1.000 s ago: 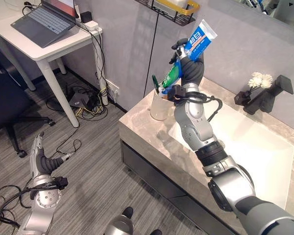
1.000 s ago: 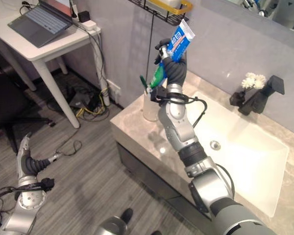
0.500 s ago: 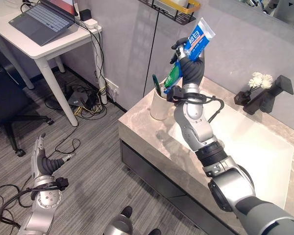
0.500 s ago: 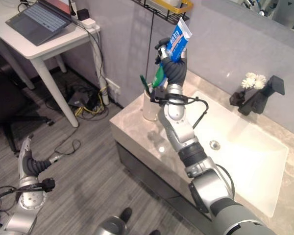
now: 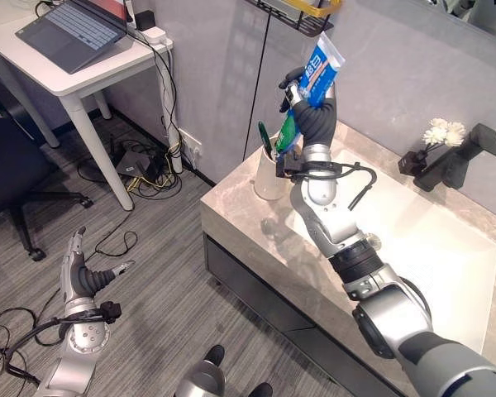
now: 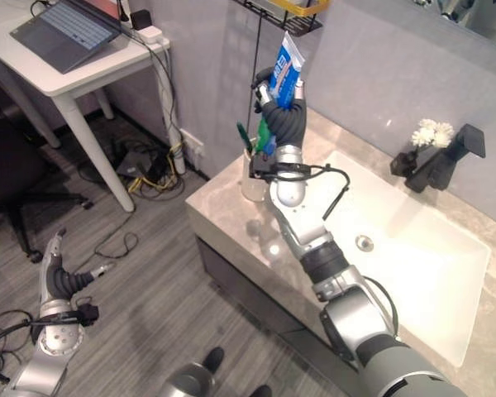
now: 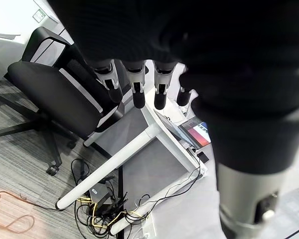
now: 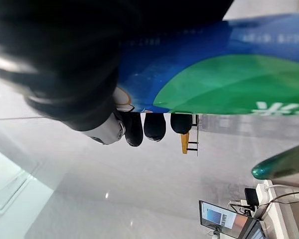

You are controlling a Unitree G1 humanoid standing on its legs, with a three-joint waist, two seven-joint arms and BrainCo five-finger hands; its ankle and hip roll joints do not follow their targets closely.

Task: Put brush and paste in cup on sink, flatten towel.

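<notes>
One second has carried the right robot hand (image 5: pixel 316 116) a little left and the paste (image 5: pixel 312 83) more upright, so the tube now hangs above the cup (image 5: pixel 270 178) with its green end pointing down at the rim. Fingers are curled round the tube. The cup stands at the left corner of the tabletop (image 5: pixel 240 215), beside the sink (image 5: pixel 430 256), with a green brush (image 5: pixel 264 139) already in it. Lowering and releasing the paste seems next. The left robot hand (image 5: pixel 84 281) hangs low over the floor, fingers straight and empty.
</notes>
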